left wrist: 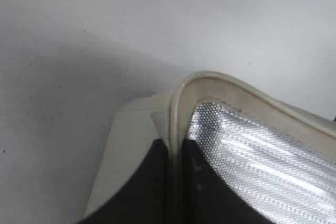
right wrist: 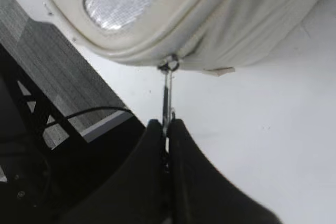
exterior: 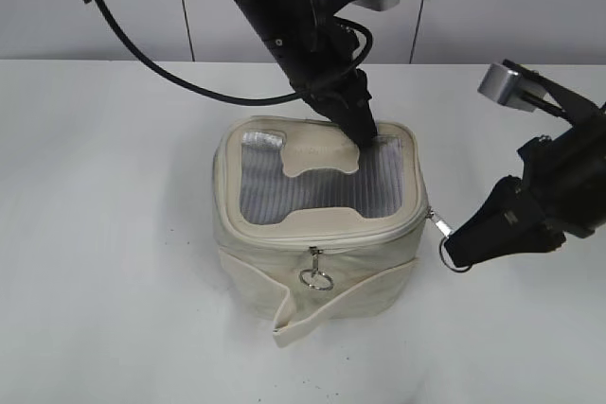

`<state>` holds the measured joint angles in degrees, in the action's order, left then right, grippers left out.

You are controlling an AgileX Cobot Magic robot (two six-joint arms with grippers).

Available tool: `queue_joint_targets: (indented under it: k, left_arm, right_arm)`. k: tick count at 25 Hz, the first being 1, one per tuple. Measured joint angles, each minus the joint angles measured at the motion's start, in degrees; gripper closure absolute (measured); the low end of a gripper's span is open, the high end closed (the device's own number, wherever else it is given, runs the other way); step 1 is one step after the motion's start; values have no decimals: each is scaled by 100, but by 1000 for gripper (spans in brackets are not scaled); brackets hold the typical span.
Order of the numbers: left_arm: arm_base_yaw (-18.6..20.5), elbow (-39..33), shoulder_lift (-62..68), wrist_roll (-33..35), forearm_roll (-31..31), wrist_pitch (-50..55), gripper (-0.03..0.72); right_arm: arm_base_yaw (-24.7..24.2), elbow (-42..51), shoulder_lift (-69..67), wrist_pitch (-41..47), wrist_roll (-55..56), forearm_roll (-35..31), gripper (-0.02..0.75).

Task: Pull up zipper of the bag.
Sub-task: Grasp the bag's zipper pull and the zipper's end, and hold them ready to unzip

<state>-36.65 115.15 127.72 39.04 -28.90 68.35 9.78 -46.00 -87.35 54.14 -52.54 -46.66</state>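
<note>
The cream-white boxy bag (exterior: pixel 322 276) stands mid-table, its lid showing a grey ribbed window (exterior: pixel 312 191) and a cream patch. The cream zipper (exterior: pixel 331 237) runs round the lid edge. One silver slider with a ring pull (exterior: pixel 316 277) hangs at the front. My right gripper (exterior: pixel 454 251) is shut on the ring pull (right wrist: pixel 167 95) of the other slider at the bag's right front corner, and the pull is drawn taut. My left gripper (exterior: pixel 365 134) is shut on the lid's far edge (left wrist: pixel 176 129), one finger on each side of the rim.
The white table (exterior: pixel 114 234) lies all round the bag. A loose cream strap (exterior: pixel 327 305) hangs round the bag's front. A black cable (exterior: pixel 170 78) trails from the left arm. In the right wrist view a dark frame (right wrist: pixel 37 108) shows beyond the table edge.
</note>
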Motion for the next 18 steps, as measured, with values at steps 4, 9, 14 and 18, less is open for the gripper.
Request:
queue_joint_targets:
  k: [4, 9, 14, 18]
  left_arm:
    - [-35, 0, 0, 0, -12, 32, 647]
    - [-35, -4, 0, -37, -21, 52, 648]
    - [-35, -4, 0, -63, 11, 115, 648]
    - [-35, -4, -10, -51, 59, 235, 648]
  right_arm:
    - [503, 142, 168, 21, 318, 177, 732]
    - [1448, 156, 186, -429, 696, 267, 732]
    - [2210, -77, 186, -841, 802, 240, 732]
    - [2535, -405, 117, -937, 837, 223, 731]
